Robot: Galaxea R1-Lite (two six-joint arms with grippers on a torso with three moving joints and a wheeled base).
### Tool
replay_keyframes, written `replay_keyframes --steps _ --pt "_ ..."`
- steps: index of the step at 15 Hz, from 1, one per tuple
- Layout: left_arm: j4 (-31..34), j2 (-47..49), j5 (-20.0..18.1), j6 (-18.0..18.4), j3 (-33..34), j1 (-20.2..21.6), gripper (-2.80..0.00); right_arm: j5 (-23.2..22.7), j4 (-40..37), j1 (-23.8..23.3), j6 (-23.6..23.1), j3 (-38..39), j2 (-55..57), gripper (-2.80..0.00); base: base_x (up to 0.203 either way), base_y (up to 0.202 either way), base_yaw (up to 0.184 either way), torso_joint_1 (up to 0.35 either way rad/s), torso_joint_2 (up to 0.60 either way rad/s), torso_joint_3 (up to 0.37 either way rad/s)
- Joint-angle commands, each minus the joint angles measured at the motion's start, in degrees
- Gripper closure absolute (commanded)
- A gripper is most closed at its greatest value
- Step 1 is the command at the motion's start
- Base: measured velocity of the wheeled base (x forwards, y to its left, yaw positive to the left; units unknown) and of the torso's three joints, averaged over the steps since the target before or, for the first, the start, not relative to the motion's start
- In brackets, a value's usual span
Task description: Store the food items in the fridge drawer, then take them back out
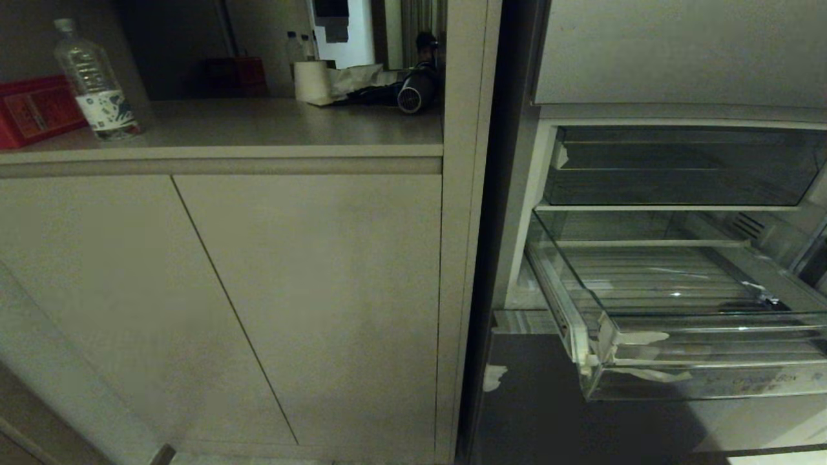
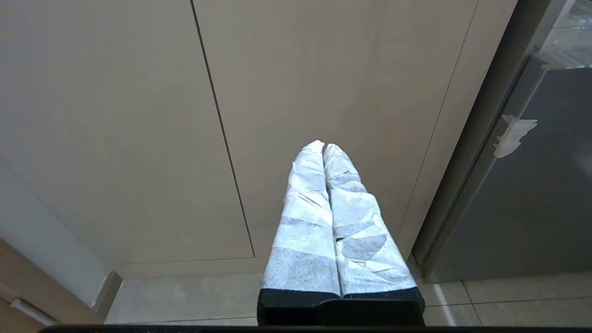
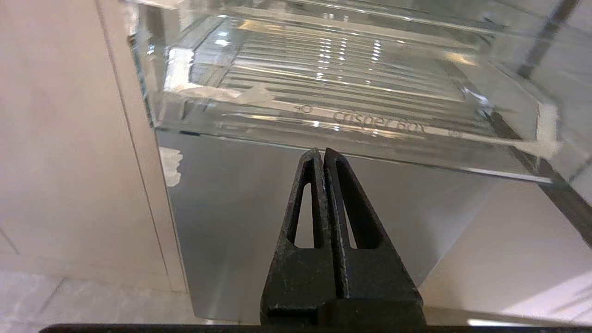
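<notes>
Fingers pressed together, right gripper [image 3: 323, 151] sits below the fridge drawer [image 3: 351, 125] front edge; left gripper [image 2: 323, 145], likewise closed, faces cabinet doors [image 2: 138, 115]; only the head view shows the countertop bottle [image 1: 97, 81].

Fridge drawer [image 1: 678, 361] clear plastic, ribbed floor, whitish tape scraps on front edge; cabinet doors [image 1: 258, 290] plain beige; worktop [image 1: 258, 129] beige-grey; water bottle [image 1: 97, 81] clear, white-blue label; box [image 1: 32, 110] red; left gripper [image 2: 323, 147] wrapped white-grey; right gripper [image 3: 320, 152] black
</notes>
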State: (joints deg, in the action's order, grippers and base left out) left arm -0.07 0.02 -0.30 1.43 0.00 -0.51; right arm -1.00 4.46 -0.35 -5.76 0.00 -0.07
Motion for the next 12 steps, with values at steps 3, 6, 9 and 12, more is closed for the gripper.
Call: replay_keyframes --steps 3,6,9,12 --pt "-0.01 -0.02 0.04 0.06 0.0 0.07 0.0 0.47 0.12 0.0 1.98 1.76 -0.01 0.0 0.0 0.0 0.0 0.0 0.0 0.0" --pt "-0.01 -0.02 -0.05 0.15 0.0 0.06 0.0 0.56 0.11 0.0 2.07 1.76 0.0 0.0 0.0 0.0 0.0 0.0 0.0 0.0" --pt "-0.01 -0.02 -0.05 0.06 0.0 0.01 0.0 0.56 0.2 0.0 2.07 1.76 0.06 0.0 0.001 0.001 -0.08 -0.001 0.0 0.003" --pt "-0.01 -0.02 -0.13 0.24 0.0 -0.01 0.0 0.47 0.2 0.0 1.89 1.76 -0.01 0.0 -0.001 0.01 -0.173 0.006 0.0 0.002"
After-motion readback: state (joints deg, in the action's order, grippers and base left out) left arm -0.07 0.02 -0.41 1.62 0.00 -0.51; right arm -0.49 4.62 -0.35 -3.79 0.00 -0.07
